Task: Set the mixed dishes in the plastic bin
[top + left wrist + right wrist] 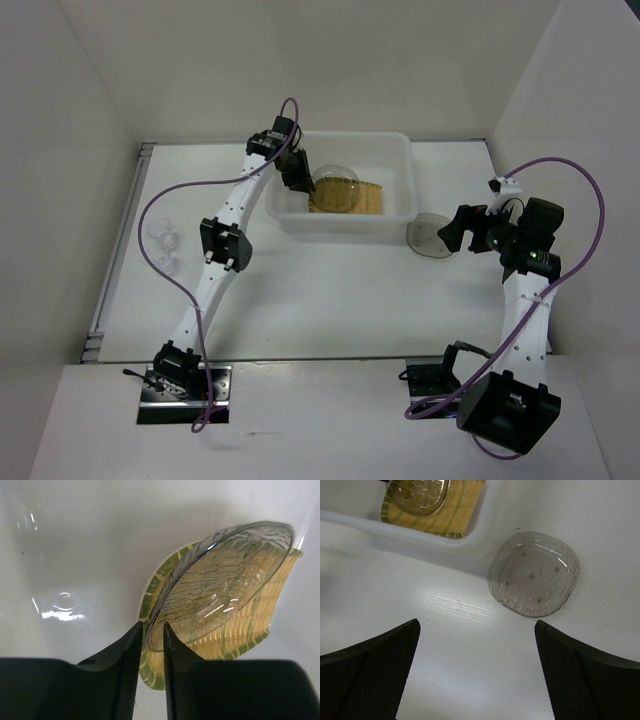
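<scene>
The plastic bin [400,150] stands at the back centre. In it lies the tan-yellow grid plate [367,200], also in the left wrist view [235,635]. My left gripper [298,178] is inside the bin, shut on the rim of a smoky-grey dish [220,585] and holding it tilted over the plate. The second smoky-grey dish [428,238] lies on the table just right of the bin. My right gripper [455,230] hovers next to it, open and empty; in its wrist view [475,630] the dish [534,574] lies ahead, beyond the fingers. A tiny clear cup [160,236] stands far left.
Another small clear piece [166,265] sits just in front of the cup on the left. The bin's near wall [420,536] runs across the top of the right wrist view. White enclosure walls close in the table on three sides.
</scene>
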Motion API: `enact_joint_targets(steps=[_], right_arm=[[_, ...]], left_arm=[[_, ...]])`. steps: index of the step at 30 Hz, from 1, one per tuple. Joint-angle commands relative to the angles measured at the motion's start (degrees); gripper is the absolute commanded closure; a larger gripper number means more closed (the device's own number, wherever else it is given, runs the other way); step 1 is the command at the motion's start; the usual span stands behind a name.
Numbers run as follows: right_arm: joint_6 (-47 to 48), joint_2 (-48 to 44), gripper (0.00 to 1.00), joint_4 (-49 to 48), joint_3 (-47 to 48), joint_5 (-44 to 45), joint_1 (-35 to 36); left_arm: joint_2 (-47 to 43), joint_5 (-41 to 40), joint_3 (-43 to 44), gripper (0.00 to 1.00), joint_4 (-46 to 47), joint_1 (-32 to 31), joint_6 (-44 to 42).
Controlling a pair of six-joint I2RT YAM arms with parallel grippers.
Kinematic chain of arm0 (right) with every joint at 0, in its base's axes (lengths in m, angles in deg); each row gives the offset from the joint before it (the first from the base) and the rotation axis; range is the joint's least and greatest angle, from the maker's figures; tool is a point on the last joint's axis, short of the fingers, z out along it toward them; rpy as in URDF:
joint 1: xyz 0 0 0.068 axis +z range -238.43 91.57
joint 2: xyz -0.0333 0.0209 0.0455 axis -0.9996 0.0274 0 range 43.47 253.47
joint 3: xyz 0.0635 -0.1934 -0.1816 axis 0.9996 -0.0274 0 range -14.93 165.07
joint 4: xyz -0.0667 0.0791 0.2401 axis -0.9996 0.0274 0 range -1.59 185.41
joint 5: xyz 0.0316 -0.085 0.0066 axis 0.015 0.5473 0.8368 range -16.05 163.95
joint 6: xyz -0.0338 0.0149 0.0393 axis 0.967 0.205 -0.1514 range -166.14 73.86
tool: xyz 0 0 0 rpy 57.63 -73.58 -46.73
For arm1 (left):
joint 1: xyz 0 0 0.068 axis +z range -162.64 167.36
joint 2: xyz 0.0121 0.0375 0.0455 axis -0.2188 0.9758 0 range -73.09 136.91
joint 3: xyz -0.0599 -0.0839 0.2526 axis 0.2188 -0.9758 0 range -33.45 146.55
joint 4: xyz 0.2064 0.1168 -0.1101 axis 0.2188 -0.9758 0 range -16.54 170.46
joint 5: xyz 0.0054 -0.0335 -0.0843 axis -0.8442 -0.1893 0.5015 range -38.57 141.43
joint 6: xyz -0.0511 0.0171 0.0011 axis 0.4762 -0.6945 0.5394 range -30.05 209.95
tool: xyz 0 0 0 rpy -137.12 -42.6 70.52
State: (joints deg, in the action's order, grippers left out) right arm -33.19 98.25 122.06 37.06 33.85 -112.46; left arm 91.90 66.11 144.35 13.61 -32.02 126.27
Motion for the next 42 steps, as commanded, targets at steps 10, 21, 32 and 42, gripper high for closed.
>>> enact_joint_targets(steps=[10,21,32,42], right_arm=[[0.3,0.1,0.0,-1.9,-0.2,-0.9,-0.2],[-6.9,6.8,0.0,-6.2,-0.7,11.0,-0.2],[-6.4,35.3,0.0,-2.5,7.7,20.8,-0.2],[-5.4,40.6,0.0,-2.6,9.0,22.1,-0.2]], left_arm=[[-4.6,-2.9,1.9,0.41,-2.0,0.0,-0.4],[-29.3,-23.2,0.7,0.26,-7.7,-2.3,-4.3],[-49.9,-42.9,-21.1,0.16,-6.3,-11.2,-10.8],[-84.1,-42.8,-85.7,0.04,29.2,-9.3,-16.7]])
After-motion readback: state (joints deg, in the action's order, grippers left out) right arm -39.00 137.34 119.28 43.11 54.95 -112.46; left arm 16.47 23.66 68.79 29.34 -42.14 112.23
